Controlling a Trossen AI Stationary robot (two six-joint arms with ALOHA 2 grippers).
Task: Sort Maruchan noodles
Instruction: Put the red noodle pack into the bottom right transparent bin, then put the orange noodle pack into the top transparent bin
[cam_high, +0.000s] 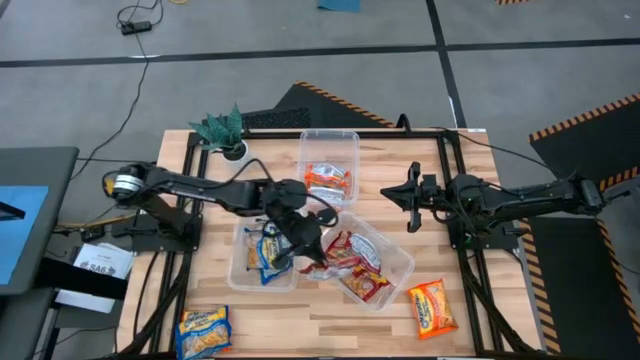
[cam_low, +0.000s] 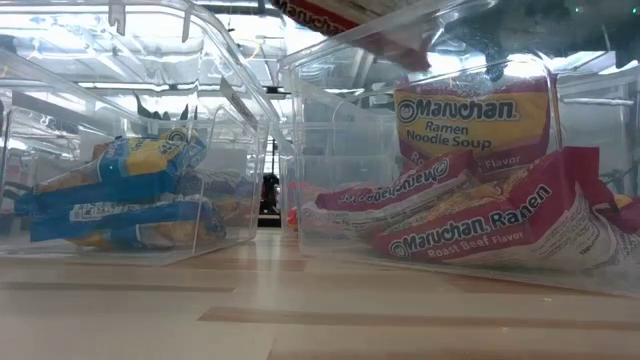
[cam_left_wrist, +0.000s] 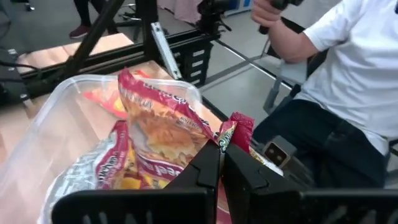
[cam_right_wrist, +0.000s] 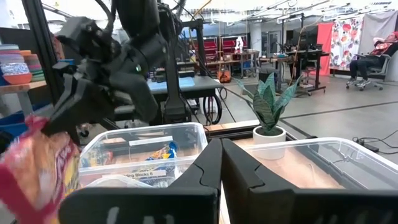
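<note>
High view gives the whole layout: three clear bins on the table (cam_high: 320, 310), and the left hand (cam_high: 312, 250) above the gap between the blue-packet bin (cam_high: 240, 272) and the red-packet bin (cam_high: 395, 262). It is closed on a red packet (cam_high: 318, 262), which hangs at the edge of the red-packet bin. An orange packet (cam_high: 327, 180) lies in the bin at 12 o'clock (cam_high: 329, 140). Two more packets lie loose on the table, one at 7 o'clock (cam_high: 204, 331) and one at 5 o'clock (cam_high: 432, 307).

The left wrist view shows what the high view cannot: the red packet (cam_left_wrist: 163, 127) rises just past the nearly closed fingers (cam_left_wrist: 205, 171), but the exact point of grip is hidden. A seated person (cam_left_wrist: 348, 93) shows beyond the table, with the head cut off.

The low view shows packets through the bin walls, with "Maruchan Ramen" printed on a red one (cam_low: 480, 235), and the held packet above them; the right arm shows there as a dark blur.

The right hand (cam_high: 411, 197) waits at 3 o'clock with its fingers together and empty. A small potted plant (cam_high: 222, 128) stands at 11 o'clock.
</note>
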